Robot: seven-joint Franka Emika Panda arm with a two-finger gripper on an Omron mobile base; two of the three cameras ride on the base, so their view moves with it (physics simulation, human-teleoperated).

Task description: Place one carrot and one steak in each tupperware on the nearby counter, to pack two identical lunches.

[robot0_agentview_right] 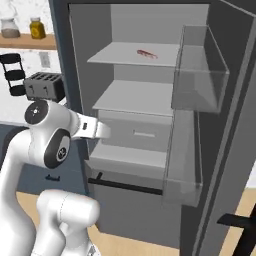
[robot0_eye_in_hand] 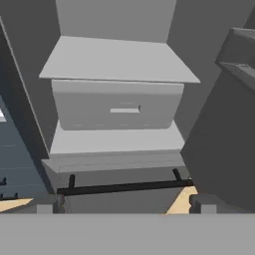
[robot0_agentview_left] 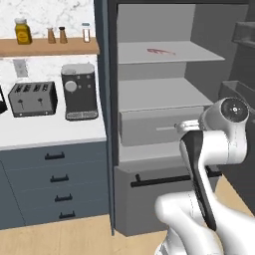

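Note:
One steak [robot0_agentview_left: 160, 51], a thin red slab, lies on the top shelf of the open fridge, also visible as the steak [robot0_agentview_right: 147, 54] in the right base view. My gripper [robot0_eye_in_hand: 127, 208] is open and holds nothing; its fingertips [robot0_eye_in_hand: 45, 208] stand wide apart. It faces the fridge's middle drawer [robot0_eye_in_hand: 117, 104], well below the steak and short of the shelves. The white counter [robot0_agentview_left: 50, 132] runs left of the fridge over dark blue-grey drawers. Carrot and tupperware are out of view.
A toaster [robot0_agentview_left: 33, 98] and a coffee machine [robot0_agentview_left: 79, 92] stand on the counter. Jars sit on a wooden shelf [robot0_agentview_left: 50, 46] above. The open fridge door with clear bins [robot0_agentview_right: 200, 70] stands on the right. A black bar handle [robot0_eye_in_hand: 124, 188] crosses the bottom drawer.

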